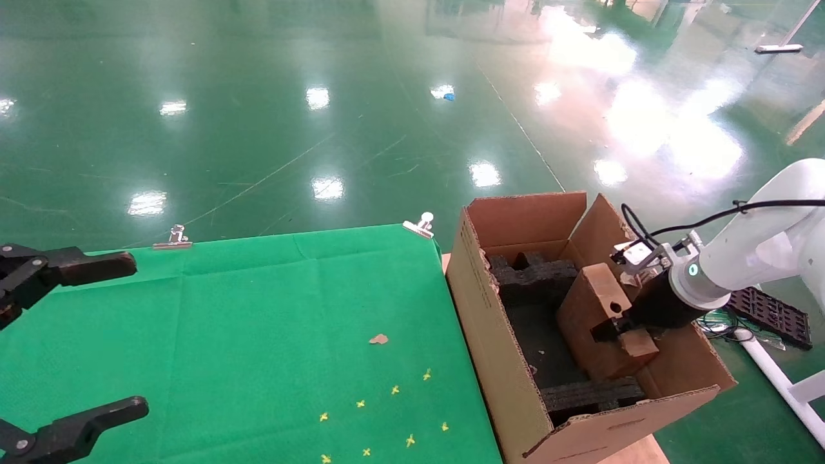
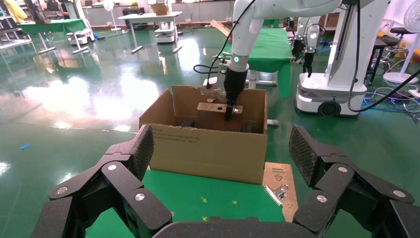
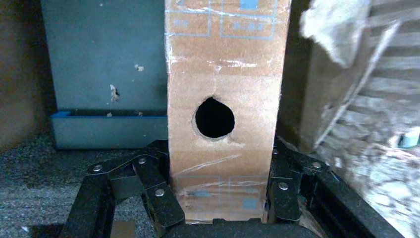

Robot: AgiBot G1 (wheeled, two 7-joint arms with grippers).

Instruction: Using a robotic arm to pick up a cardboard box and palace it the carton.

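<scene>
Overhead, right gripper (image 1: 617, 330) clamps cardboard box (image 1: 596, 322) inside carton (image 1: 509, 361); wrist view shows its hole (image 3: 214, 117).

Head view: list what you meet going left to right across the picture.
left gripper → binder clip → cardboard scrap → second binder clip → carton → cardboard box → right gripper → robotic arm

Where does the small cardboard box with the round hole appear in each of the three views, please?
Head view: cardboard box stands inside the carton, gripped by the right gripper.
Left wrist view: far off, just above the carton's rim.
Right wrist view: fills the centre, clamped between the fingers.
Shared landmark: its round hole.
</scene>
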